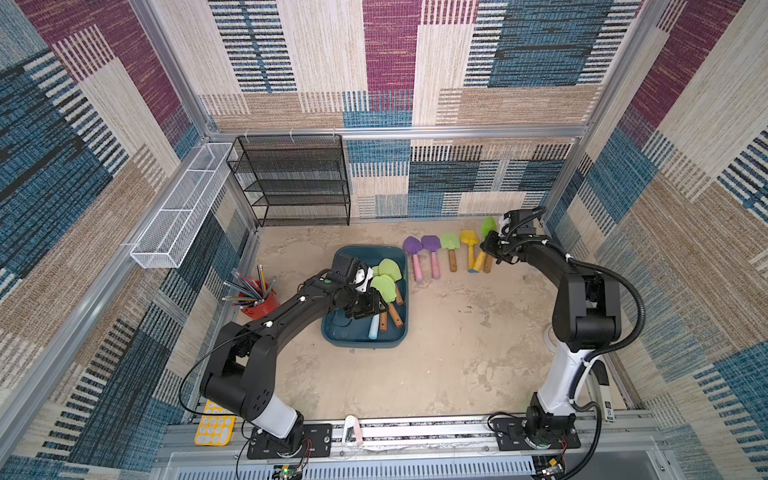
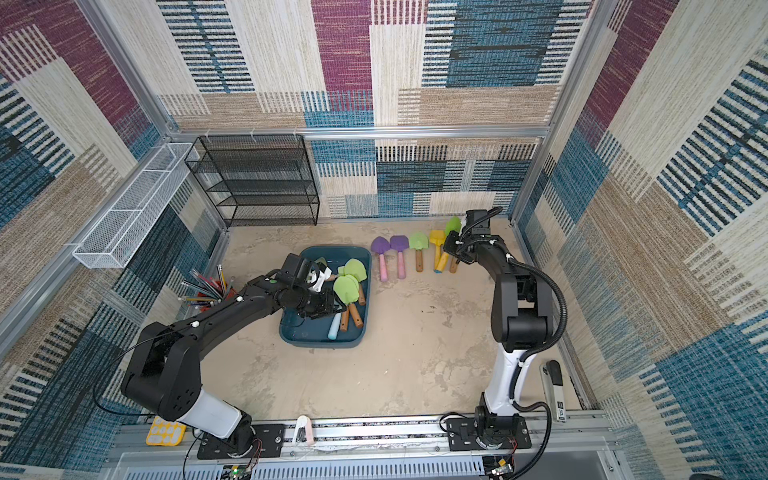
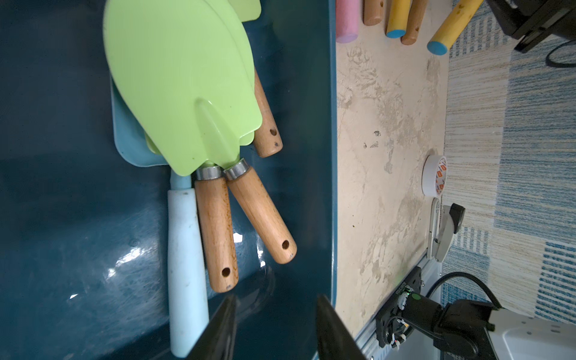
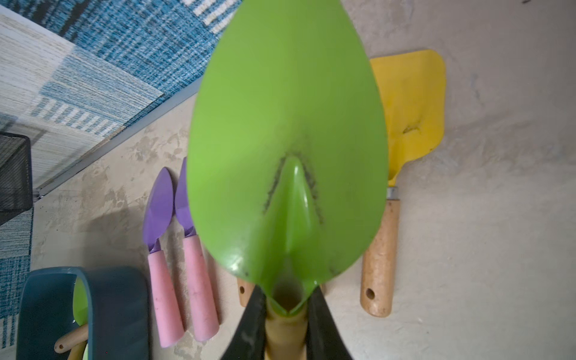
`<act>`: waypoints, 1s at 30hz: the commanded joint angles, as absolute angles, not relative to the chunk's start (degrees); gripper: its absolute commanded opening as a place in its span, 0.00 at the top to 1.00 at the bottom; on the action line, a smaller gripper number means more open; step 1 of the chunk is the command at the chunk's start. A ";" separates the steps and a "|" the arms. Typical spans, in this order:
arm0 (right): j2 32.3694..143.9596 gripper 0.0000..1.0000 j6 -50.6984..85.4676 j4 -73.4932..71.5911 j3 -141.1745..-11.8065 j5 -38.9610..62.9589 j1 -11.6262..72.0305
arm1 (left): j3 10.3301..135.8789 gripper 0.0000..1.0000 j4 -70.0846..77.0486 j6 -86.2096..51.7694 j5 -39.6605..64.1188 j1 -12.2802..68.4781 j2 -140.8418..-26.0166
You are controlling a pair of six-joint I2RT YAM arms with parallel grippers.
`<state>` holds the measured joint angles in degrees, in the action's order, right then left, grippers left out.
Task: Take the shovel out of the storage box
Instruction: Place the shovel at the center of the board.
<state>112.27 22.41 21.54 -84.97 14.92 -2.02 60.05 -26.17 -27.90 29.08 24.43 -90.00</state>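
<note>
Shovels all over this bench (image 1: 457, 357); 4 of them lie inside the storage box (image 1: 361, 343), bunched along one long wall; 3 are light-green shovels (image 3: 187, 93) on wooden handles, stacked over each other, and under them sits a pale blue shovel (image 3: 185, 249) with a whitish handle. Into the box reaches the left tool (image 3: 276, 300); its jaws stand a modest way apart with nothing between them, tips just short of the wooden handle ends. Over to the right tool (image 4: 286, 299); it is clamped on the handle of a darker green shovel (image 4: 286, 140), right under the blade; a top view shows that blade tilted upward at the far end of a row. That row lies outside the box, near its far corner: 2 purple shovels (image 1: 412, 246) with pink handles, a green one (image 1: 449, 241), 2 yellow ones (image 1: 468, 239); whether the held shovel's handle end touches the bench, I cannot tell.
</note>
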 commanded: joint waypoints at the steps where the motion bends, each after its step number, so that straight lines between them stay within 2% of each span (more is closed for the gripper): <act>1: 113.82 0.88 21.18 21.62 -86.00 10.71 -2.96 | 59.53 0.55 -25.34 -27.07 30.14 24.48 -89.91; 16: 119.90 0.87 19.86 23.33 -89.39 6.00 -7.76 | 58.05 0.55 -24.18 -27.59 30.86 24.79 -89.42; 30: 127.17 0.86 18.90 27.37 -98.74 3.63 -9.49 | 56.95 0.54 -24.11 -27.85 30.81 25.36 -88.06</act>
